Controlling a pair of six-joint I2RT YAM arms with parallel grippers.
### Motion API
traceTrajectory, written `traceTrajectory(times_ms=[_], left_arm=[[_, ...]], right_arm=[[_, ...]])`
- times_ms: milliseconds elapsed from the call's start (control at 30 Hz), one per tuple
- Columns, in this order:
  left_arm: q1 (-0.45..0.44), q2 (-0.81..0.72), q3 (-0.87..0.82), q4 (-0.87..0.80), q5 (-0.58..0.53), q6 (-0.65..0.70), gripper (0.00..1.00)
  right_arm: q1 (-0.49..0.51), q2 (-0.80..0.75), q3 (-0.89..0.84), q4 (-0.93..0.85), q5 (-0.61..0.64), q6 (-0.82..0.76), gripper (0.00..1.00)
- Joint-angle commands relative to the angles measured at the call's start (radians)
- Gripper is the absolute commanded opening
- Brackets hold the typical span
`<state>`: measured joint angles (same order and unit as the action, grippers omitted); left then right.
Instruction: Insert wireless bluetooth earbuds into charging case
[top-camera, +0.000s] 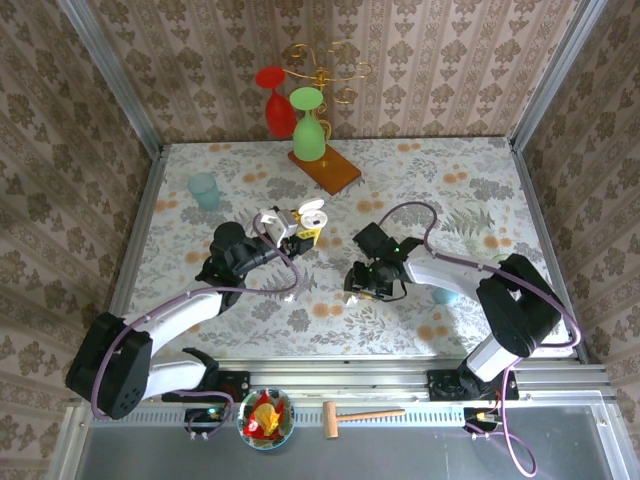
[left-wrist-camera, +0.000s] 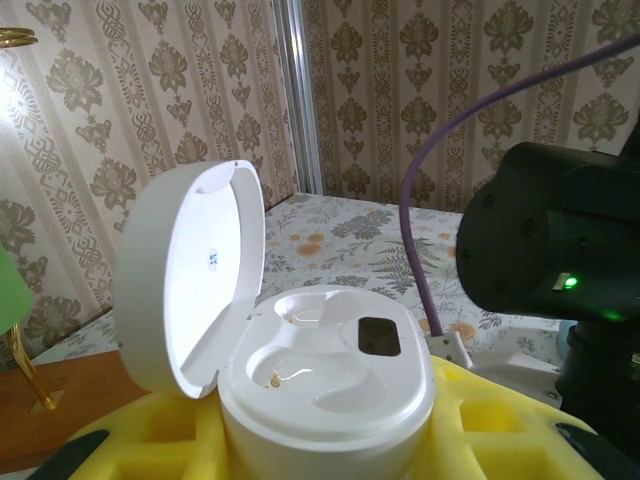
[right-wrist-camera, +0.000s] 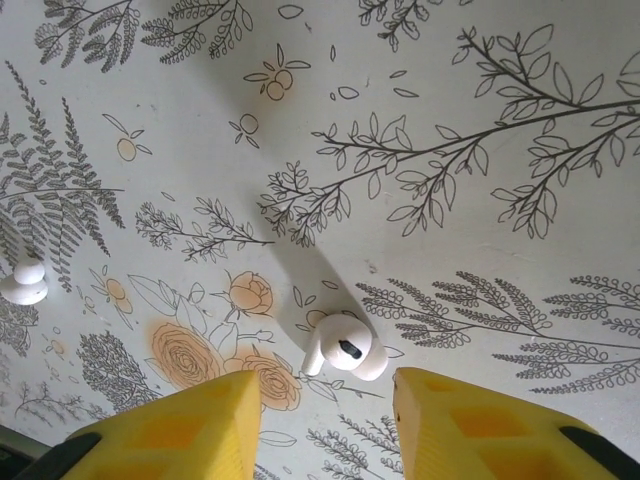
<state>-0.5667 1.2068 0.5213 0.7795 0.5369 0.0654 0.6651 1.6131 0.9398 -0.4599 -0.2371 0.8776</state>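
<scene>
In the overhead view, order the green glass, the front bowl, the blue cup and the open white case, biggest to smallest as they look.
1. The bowl and the green glass: about alike, not ranked.
2. The blue cup.
3. The white case, smallest.

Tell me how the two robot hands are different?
The left gripper is shut on the open charging case; the right gripper is open and empty. The left points sideways; the right points down at an earbud lying on the table. Both have yellow fingers.
</scene>
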Motion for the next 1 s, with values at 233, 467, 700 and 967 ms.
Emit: traceTrajectory(times_ms=[233,467,700,967], left_arm=[[0.010,-0.026,-0.018,0.056,-0.009,0.014,0.05],[0.011,-0.032,-0.020,0.041,-0.014,0.020,0.05],[0.013,-0.035,-0.021,0.035,-0.017,0.017,0.05],[0.013,-0.033,-0.023,0.038,-0.017,0.013,0.05]], right_arm=[[-0.004,0.145,0.121,-0.168,-0.044,-0.095,0.34],[-0.005,0.189,0.133,-0.157,-0.061,-0.120,0.29],[-0.007,0.206,0.126,-0.151,-0.051,-0.134,0.24],[-0.005,0.160,0.126,-0.153,-0.027,-0.186,0.18]])
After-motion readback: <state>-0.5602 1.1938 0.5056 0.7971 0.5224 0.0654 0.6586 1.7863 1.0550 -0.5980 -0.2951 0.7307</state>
